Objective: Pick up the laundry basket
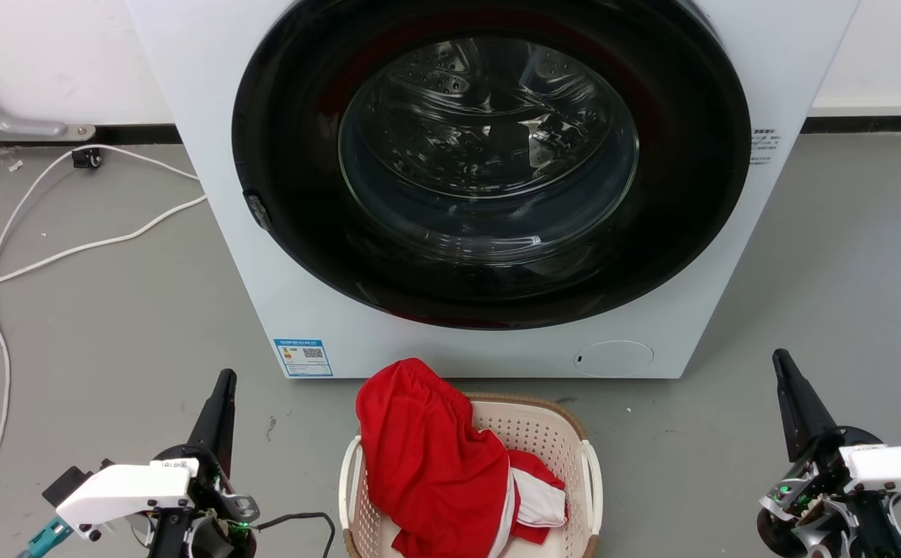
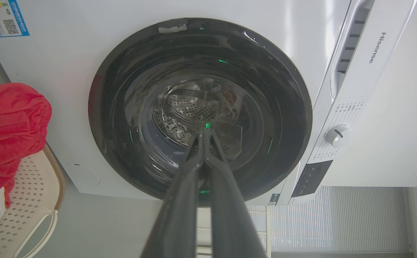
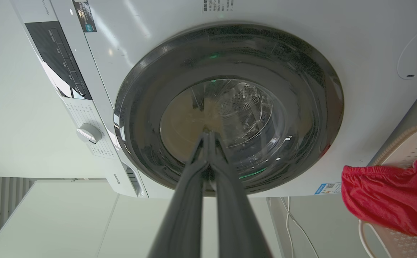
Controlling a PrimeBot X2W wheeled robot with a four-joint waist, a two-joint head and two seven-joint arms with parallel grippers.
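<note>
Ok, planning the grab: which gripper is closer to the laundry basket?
Left. The left gripper is apart from the laundry basket, off its left side; the right gripper stands farther off its right side.

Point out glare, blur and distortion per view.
Head view: sharp, evenly lit, reflections on the round dark glass door of the white washing machine. Left wrist view: wide-angle bends the machine's edges; green glints on the door; left gripper soft near the lens. Right wrist view: same bending, pale streaks on the white front.

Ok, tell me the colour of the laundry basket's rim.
Brown, woven-look rim on the cream laundry basket; clearest in the head view.
</note>
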